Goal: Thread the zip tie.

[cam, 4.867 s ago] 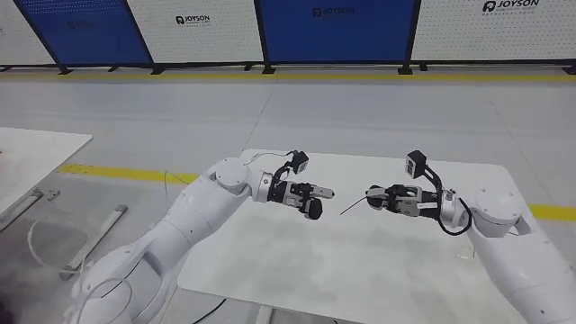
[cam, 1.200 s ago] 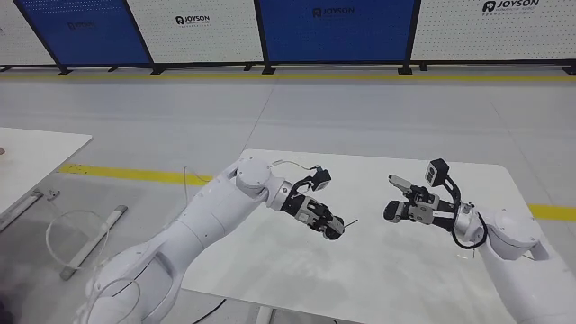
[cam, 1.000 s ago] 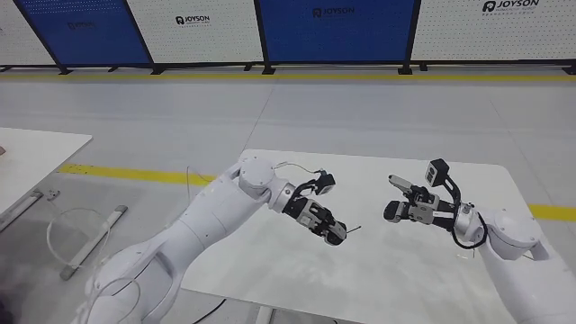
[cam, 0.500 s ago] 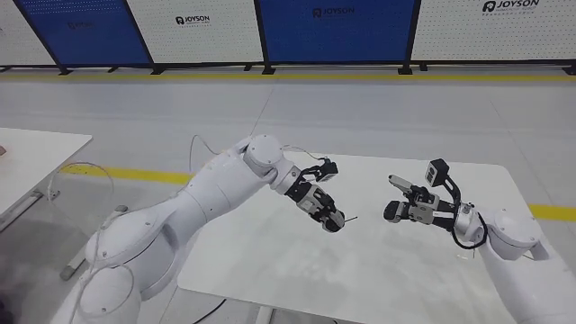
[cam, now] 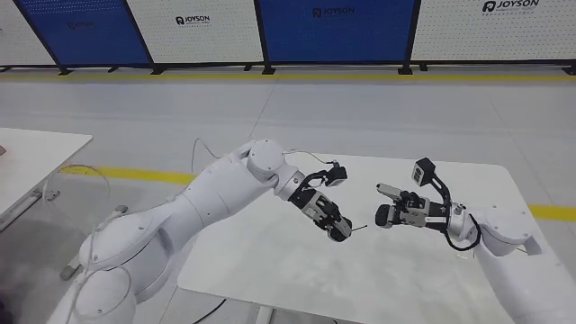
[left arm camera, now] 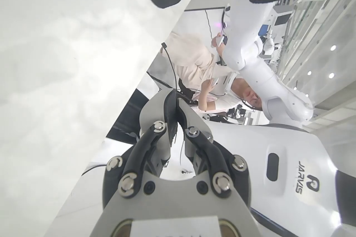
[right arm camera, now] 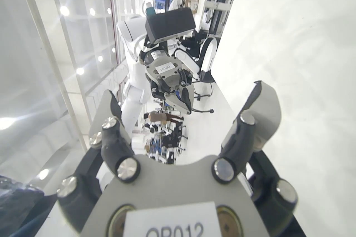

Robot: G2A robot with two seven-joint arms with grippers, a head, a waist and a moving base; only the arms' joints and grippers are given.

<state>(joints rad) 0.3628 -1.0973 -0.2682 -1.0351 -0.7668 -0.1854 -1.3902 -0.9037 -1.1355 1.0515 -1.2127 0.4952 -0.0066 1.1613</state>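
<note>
While left claw [left arm camera: 173, 99] pinches the zip tie [left arm camera: 168, 63], we should centre its tip in wide-open right claw [right arm camera: 185, 93].

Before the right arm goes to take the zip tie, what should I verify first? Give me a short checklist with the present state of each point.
1. Left gripper shut on the zip tie: ok.
2. A piece of the zip tie sticks out past the fingertips, toward the right gripper: ok.
3. Right gripper open and empty: ok.
4. The two grippers face each other above the table, with a gap between them: ok.
5. Whether the end that sticks out is the head or the tail: cannot tell.
6. Where the other end of the zip tie runs: cannot tell, it is hidden behind the fingers.
</note>
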